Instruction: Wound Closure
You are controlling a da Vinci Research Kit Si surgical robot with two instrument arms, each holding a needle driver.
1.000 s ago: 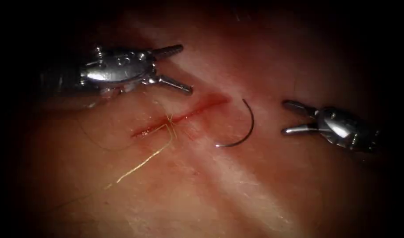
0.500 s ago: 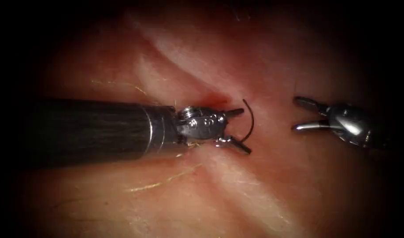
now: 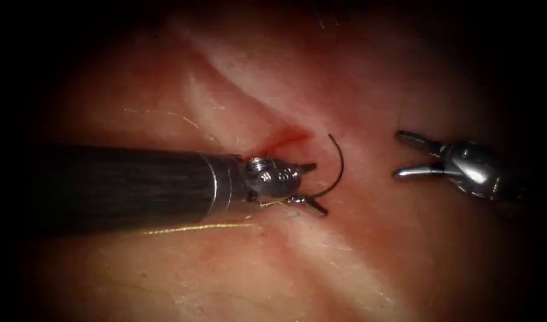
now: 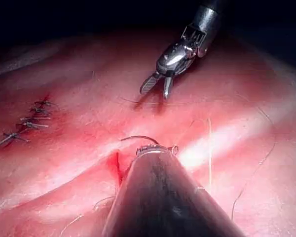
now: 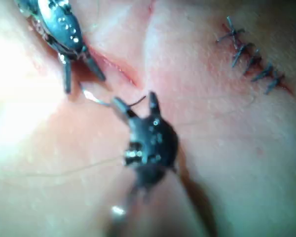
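Observation:
The curved needle [image 3: 342, 162] lies on the tissue just right of the cut [image 3: 283, 141]. No tool holds it. My left tool [image 3: 318, 188] reaches across the cut from the left, jaws open astride the needle's lower end. Out to the right, my right tool [image 3: 399, 155] hangs open and holds nothing. Yellow thread [image 3: 195, 227] runs below the left shaft. The left wrist view has the needle [image 4: 140, 138] ahead of the left shaft, the cut [image 4: 116, 165] beside it and the open right tool [image 4: 155, 93] beyond. In the right wrist view my right tool [image 5: 134, 98] faces the open left tool [image 5: 84, 84].
An older row of dark stitches [image 4: 29, 121] [image 5: 251, 54] sits away from this cut. A second strand of thread [image 3: 160, 113] lies on the tissue above the left shaft. Red fluid stains the cut's edges.
The left tool swung from above left of the cut across it to the needle, then dropped slightly, jaws narrower around the needle's lower end. The right tool backed off slightly right. The needle stayed put.

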